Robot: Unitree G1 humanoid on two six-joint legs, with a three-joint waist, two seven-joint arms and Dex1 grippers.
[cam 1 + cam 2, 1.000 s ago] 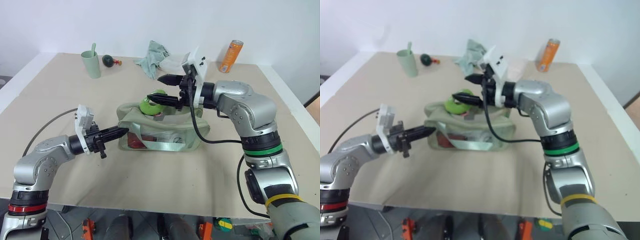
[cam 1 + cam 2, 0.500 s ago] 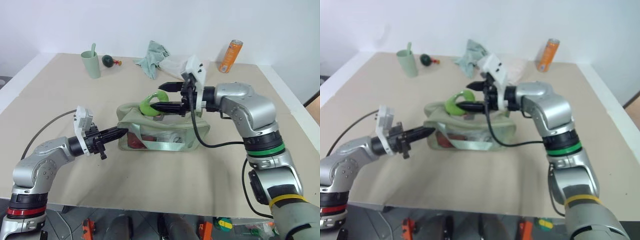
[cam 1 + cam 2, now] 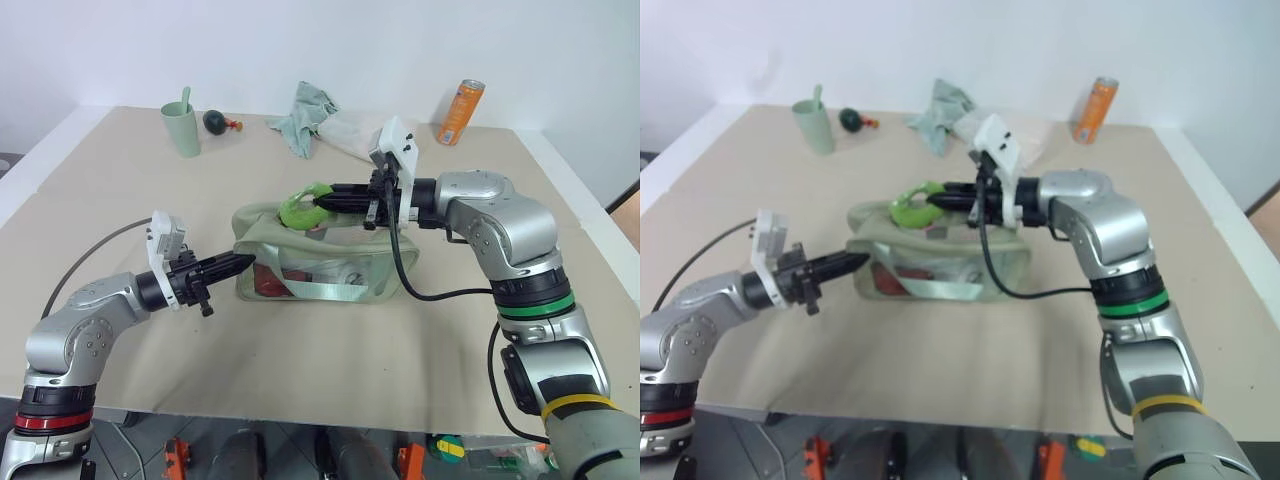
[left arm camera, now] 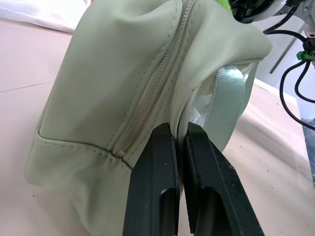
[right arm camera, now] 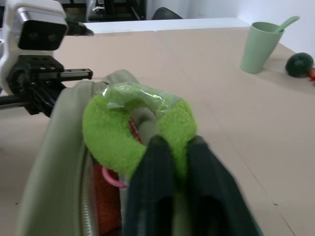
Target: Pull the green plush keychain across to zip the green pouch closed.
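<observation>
The pale sage-green boxy zip pouch (image 3: 320, 262) with clear plastic side panels lies near the middle of the tan surface (image 3: 330, 350), its long side running across the head views, red items showing through its front panel. The bright lime-green fuzzy plush keychain (image 3: 304, 207), shaped like a ring, sits on top of the pouch toward its left half, at the zipper line.

The right gripper (image 3: 322, 199) reaches in level from the right over the pouch's top, and its two black fingers (image 5: 156, 167) are pressed together on the near side of the plush ring, pinching it; in the right wrist view the fuzzy material bulges on both sides of the fingertips.

The left gripper (image 3: 245, 262) points level at the left end of the pouch. In the left wrist view its fingers (image 4: 157, 191) are pressed together on a fold of the pouch's end fabric just beside the zipper seam, with the green strap band (image 4: 227, 105) rising right next to them.

The surface in front of the pouch, up to the near edge, lies bare, and the right arm extends over the strip to the right of the pouch out to the white border. Along the far edge, well apart from the pouch, stand a pale green cup with a spoon (image 3: 182, 126), a dark green round toy with a red tip (image 3: 217, 122), a crumpled pale green cloth (image 3: 306, 115) and an orange drink can (image 3: 460, 112). A black cable (image 3: 420, 280) from the right arm loops down beside the pouch's right end.
</observation>
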